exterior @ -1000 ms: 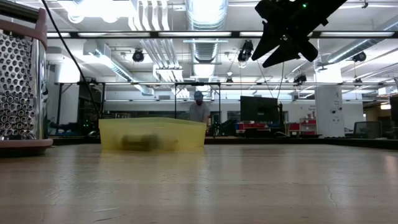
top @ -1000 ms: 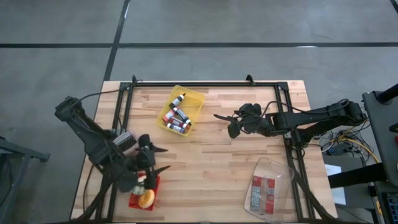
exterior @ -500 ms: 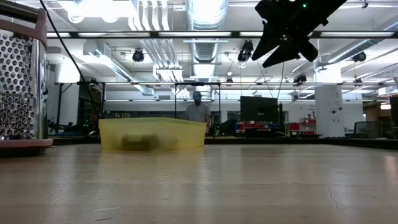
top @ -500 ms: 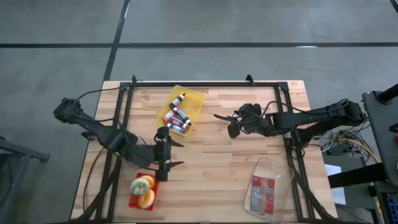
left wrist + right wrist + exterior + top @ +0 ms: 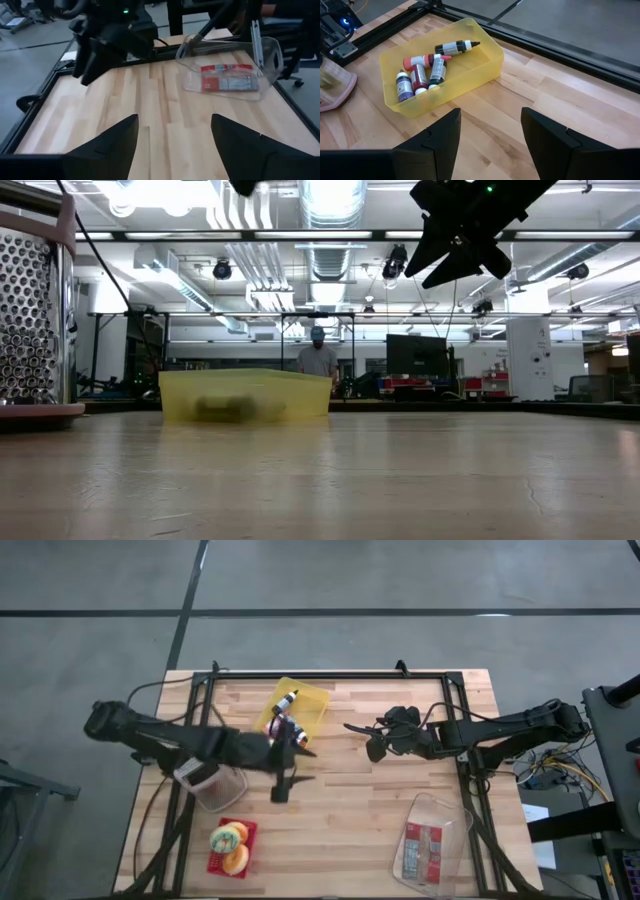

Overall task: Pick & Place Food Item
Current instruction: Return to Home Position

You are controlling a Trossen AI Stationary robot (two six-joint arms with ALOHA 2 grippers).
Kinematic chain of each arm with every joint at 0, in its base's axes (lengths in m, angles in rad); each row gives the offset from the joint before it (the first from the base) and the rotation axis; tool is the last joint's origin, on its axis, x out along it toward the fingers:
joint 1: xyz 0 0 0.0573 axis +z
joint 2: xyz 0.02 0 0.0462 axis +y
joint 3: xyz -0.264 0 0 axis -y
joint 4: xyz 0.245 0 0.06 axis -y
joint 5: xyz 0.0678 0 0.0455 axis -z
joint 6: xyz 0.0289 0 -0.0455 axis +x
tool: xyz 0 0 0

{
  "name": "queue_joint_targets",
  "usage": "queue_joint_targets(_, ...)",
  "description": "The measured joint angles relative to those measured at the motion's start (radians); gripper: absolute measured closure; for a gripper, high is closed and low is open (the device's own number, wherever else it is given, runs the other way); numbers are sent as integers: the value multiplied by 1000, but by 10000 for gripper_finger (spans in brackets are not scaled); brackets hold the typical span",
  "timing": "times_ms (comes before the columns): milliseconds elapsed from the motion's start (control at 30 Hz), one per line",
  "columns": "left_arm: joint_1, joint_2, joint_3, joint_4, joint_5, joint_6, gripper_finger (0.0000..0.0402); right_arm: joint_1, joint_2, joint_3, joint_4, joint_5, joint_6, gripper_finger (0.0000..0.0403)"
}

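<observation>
On the wooden table [image 5: 350, 802] in the high view, the yellow bin [image 5: 315, 700] lies near the far edge, its long axis on a slant, with small bottles [image 5: 289, 700] inside. Just beside the yellow bin's near corner the left gripper [image 5: 291, 772] hangs over bare boards, fingers spread wide and holding nothing. Well off from the yellow bin, toward the picture's lower left, lies the red bin [image 5: 214, 863], its long axis running roughly from the near edge toward the far one. A yellow-green food piece [image 5: 229, 836] and an orange food piece [image 5: 237, 859] lie in it, one after the other along that axis. Both are round, so which way they point cannot be told. Between the red bin and the yellow bin stands a perforated cup [image 5: 213, 786]. Right of the yellow bin the right gripper [image 5: 362, 740] hovers, pointing toward it. A clear tray [image 5: 445, 815] holding a red-and-white packet [image 5: 424, 845] lies far to the yellow bin's lower right.

In the low view the yellow bin [image 5: 245, 395] stands mid-table, the perforated cup [image 5: 30, 320] is to its left, the right gripper [image 5: 418, 278] is high to its right, and a person [image 5: 320, 360] stands behind it.

The left wrist view shows the left gripper [image 5: 174, 120] gaping, empty, facing the clear tray [image 5: 267, 55].

The right wrist view shows the right gripper [image 5: 490, 112] parted, gripping nothing, aimed at the yellow bin [image 5: 485, 60] and its bottles [image 5: 425, 70]
</observation>
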Motion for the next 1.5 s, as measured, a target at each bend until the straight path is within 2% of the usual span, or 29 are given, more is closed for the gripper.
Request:
queue_joint_targets(133,135,2,-47,88,148,54,162,0,0,0,0,0,0,199)
queue_joint_targets(400,416,4,-163,292,369,128,168,0,0,0,0,0,0,199)
queue_joint_targets(600,549,5,-242,436,510,168,169,0,0,0,0,0,0,199)
queue_joint_targets(733,573,5,-271,502,531,167,170,0,0,0,0,0,0,199)
queue_joint_targets(1167,653,-11,-314,513,552,177,170,0,0,0,0,0,0,199)
queue_joint_targets(1267,670,-48,-367,578,552,176,170,0,0,0,0,0,0,199)
queue_joint_targets(1500,696,-193,-579,831,551,160,170,0,0,0,0,0,0,199)
